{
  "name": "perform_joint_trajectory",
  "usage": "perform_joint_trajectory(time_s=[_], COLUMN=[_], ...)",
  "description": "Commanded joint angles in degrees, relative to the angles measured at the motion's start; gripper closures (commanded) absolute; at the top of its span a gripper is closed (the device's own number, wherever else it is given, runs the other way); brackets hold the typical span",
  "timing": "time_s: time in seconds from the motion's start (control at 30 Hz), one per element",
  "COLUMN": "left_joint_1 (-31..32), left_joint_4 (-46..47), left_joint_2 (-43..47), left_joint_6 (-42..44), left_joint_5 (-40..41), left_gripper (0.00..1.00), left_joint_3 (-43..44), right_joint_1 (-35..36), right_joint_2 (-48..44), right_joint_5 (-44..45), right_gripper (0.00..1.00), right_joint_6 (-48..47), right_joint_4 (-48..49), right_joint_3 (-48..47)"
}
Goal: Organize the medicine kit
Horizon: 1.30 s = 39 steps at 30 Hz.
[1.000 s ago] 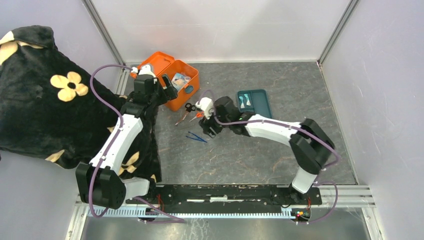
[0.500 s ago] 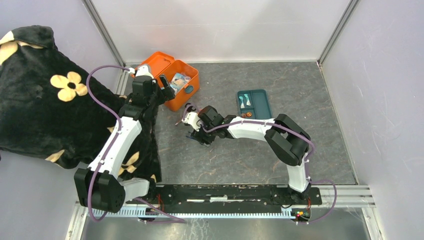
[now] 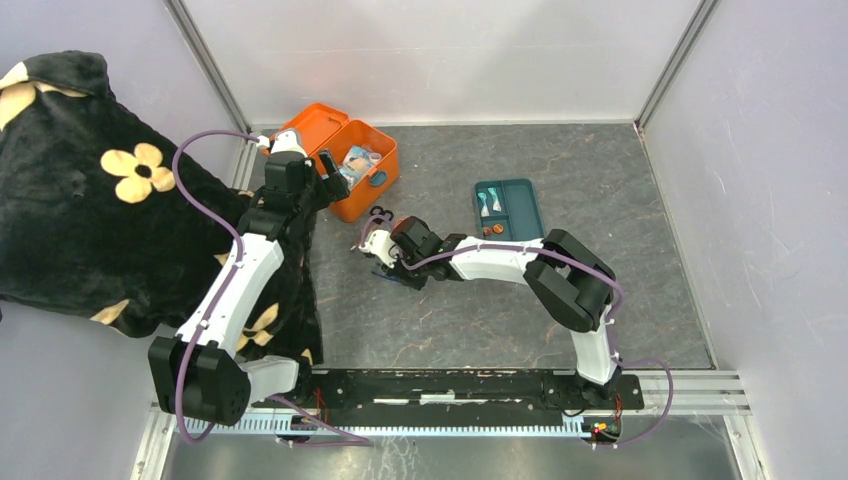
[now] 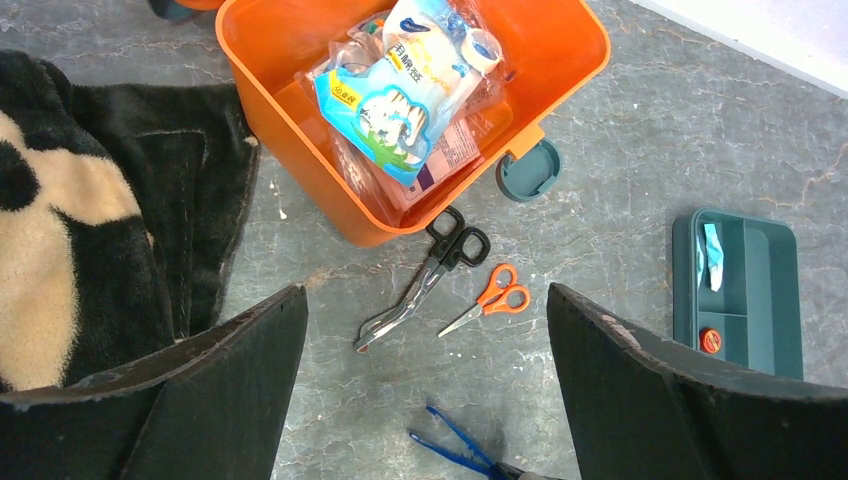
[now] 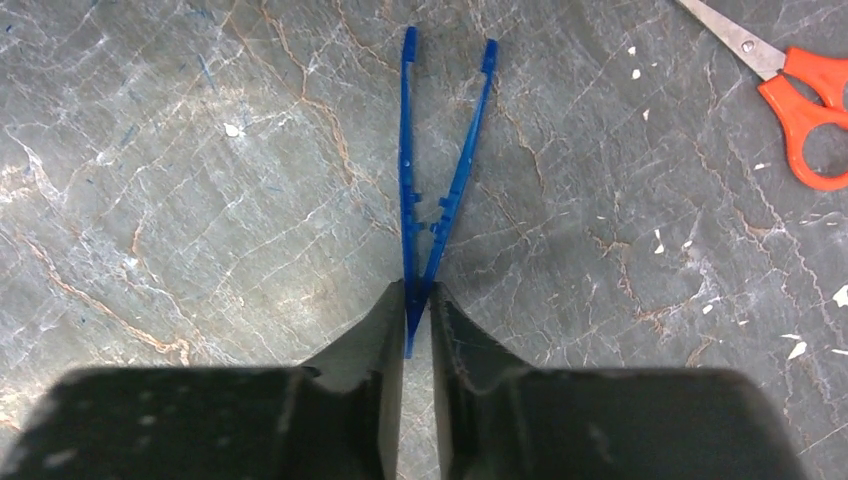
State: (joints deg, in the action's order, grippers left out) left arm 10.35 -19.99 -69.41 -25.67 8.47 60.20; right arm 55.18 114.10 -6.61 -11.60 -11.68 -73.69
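The medicine kit (image 3: 372,186) is an orange box standing open at the back left, its lid (image 3: 310,125) thrown back. Packets (image 4: 400,100) fill the medicine kit (image 4: 545,70). Blue tweezers (image 5: 408,180) lie on the grey floor in front of it. My right gripper (image 5: 417,295) is low over them, its jaws pressed on the joined end. In the top view that gripper (image 3: 388,260) sits just in front of the box. My left gripper (image 4: 427,300) hangs open above the floor, holding nothing, with the orange box beside it.
Black-handled shears (image 4: 420,290) and small orange scissors (image 4: 490,300) lie between the box and the tweezers. A teal compartment tray (image 3: 507,207) sits to the right. A black flowered blanket (image 3: 100,190) covers the left side, under the left arm.
My right gripper has moved left and down to the tweezers and closed its jaws on their joined end. The left arm shifted slightly, then stayed still and open.
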Motion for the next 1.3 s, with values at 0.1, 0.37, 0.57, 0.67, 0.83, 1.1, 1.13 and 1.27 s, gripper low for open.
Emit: perform_joint_trajectory(time_s=[0.1, 0.37, 0.57, 0.67, 0.83, 1.1, 1.13, 1.27], left_joint_1=[-0.2, -0.2, -0.2, -0.2, -0.2, -0.2, -0.2, -0.2], left_joint_4=[1.3, 1.6, 2.1, 2.4, 3.0, 2.9, 2.8, 2.8], left_joint_2=[1.1, 1.4, 1.2, 0.8, -0.7, -4.5, -4.7, -5.2], left_joint_6=[2.1, 1.9, 1.9, 1.8, 2.1, 2.9, 2.9, 3.1], left_joint_5=[0.2, -0.5, -2.6, -4.0, -7.4, -14.8, -15.0, -15.6], left_gripper=[0.06, 0.06, 0.06, 0.06, 0.06, 0.06, 0.06, 0.06], left_joint_3=[0.1, -0.2, -0.4, -0.4, -0.4, 0.7, 0.7, 0.9], right_joint_1=[-0.5, -7.2, -19.4, -25.0, -31.9, -35.9, -35.9, -36.1], right_joint_2=[-1.3, -14.1, -26.3, -28.2, -27.4, -23.6, -23.2, -21.2], right_joint_5=[4.6, 3.4, 10.6, 15.4, 18.8, 17.0, 16.7, 15.5], right_gripper=[0.97, 1.0, 1.0, 1.0, 1.0, 1.0, 1.0, 1.0], right_joint_6=[1.3, 8.4, 14.4, 15.4, 17.3, 19.5, 19.5, 19.4], right_joint_4=[3.3, 13.2, 17.1, 14.3, 9.5, 5.4, 5.1, 4.3], right_joint_3=[2.9, 12.0, 20.4, 21.7, 21.6, 21.7, 22.0, 22.8])
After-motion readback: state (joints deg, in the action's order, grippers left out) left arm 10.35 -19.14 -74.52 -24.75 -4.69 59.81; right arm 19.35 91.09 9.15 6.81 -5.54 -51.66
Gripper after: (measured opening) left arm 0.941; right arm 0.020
